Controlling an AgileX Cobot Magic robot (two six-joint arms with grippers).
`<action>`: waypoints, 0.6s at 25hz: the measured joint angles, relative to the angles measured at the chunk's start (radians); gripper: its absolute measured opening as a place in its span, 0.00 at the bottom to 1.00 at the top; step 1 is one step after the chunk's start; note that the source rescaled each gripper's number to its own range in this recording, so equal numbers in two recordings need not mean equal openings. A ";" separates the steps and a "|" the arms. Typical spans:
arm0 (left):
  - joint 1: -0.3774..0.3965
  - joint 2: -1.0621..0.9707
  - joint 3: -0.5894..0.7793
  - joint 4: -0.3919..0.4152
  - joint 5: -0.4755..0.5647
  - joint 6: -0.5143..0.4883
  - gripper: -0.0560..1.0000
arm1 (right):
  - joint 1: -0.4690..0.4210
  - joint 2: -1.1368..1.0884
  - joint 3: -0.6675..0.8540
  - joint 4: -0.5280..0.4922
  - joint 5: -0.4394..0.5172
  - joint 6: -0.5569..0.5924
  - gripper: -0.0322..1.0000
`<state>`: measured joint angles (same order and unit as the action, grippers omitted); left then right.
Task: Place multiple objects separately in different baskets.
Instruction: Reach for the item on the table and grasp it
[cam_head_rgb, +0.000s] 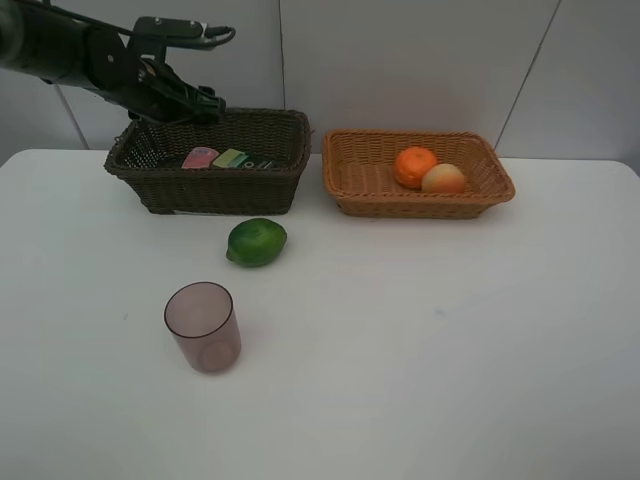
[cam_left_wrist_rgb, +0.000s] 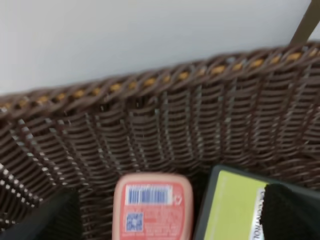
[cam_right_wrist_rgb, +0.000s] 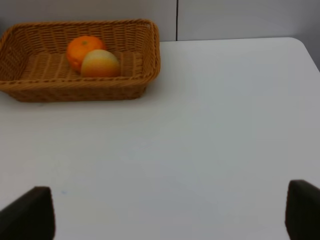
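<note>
The dark brown basket (cam_head_rgb: 215, 190) holds the pink tube (cam_head_rgb: 200, 157) and the dark pump bottle with a yellow-green label (cam_head_rgb: 233, 158). My left gripper (cam_head_rgb: 205, 105) hovers open over that basket's back left; the left wrist view shows the gripper (cam_left_wrist_rgb: 170, 222) above the tube (cam_left_wrist_rgb: 152, 207) and bottle (cam_left_wrist_rgb: 230, 210), holding nothing. The light tan basket (cam_head_rgb: 418, 205) holds the orange mandarin (cam_head_rgb: 414, 165) and the pale red-orange fruit (cam_head_rgb: 444, 179). The green lime (cam_head_rgb: 256, 242) and the upright mauve cup (cam_head_rgb: 203, 327) stand on the table. My right gripper (cam_right_wrist_rgb: 170, 215) is open and empty over bare table.
The white table (cam_head_rgb: 450, 340) stretches wide to the front and right. The wall rises right behind both baskets. The right wrist view shows the tan basket (cam_right_wrist_rgb: 75, 90) with both fruits far ahead of the fingers, and the table's right edge.
</note>
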<state>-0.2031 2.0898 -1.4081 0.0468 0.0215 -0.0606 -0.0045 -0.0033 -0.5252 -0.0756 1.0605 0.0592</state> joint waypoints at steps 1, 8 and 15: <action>-0.002 -0.015 0.000 0.000 0.010 0.000 0.94 | 0.000 0.000 0.000 0.000 0.000 0.000 1.00; -0.063 -0.179 0.000 0.000 0.215 0.009 0.94 | 0.000 0.000 0.000 0.000 0.000 0.000 1.00; -0.166 -0.342 -0.001 0.003 0.535 0.043 0.94 | 0.000 0.000 0.000 0.000 0.000 0.000 1.00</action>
<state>-0.3693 1.7481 -1.4092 0.0500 0.5569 -0.0175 -0.0045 -0.0033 -0.5252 -0.0756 1.0605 0.0592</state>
